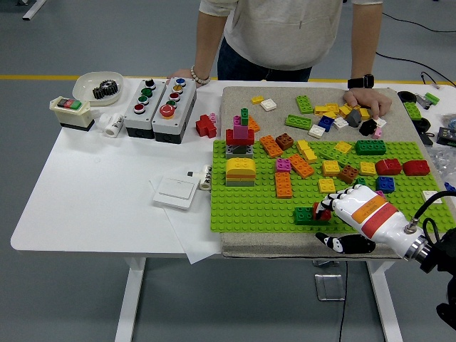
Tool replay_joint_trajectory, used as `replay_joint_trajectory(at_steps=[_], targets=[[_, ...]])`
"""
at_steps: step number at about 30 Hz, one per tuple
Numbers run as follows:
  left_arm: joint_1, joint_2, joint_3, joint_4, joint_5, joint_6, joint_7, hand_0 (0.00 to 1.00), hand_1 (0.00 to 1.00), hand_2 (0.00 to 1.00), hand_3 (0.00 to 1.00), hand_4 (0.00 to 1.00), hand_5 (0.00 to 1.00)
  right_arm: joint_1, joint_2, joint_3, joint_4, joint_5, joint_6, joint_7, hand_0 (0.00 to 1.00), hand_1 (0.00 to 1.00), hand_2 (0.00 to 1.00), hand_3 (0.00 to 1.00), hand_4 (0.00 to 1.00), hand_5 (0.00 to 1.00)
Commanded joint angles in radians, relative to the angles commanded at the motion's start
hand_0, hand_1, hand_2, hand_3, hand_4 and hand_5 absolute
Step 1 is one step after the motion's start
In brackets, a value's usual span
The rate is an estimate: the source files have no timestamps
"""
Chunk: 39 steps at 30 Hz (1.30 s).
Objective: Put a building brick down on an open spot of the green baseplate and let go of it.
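Studded red brick (322, 211) in hand (349, 206)
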Motion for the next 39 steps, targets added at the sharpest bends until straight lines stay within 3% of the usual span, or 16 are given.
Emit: replay_joint_trajectory(at_steps=[39], targets=[[-0.003, 0.002, 0.000, 0.000, 0.004, 0.000, 0.001, 0.737, 0.720, 0.720, 0.588, 0.641, 0.661, 0.014, 0.003, -0.023, -0.025, 0.008, 0.016, -0.002, 0.390, 0.488, 0.584, 0.532, 0.709, 0.417]])
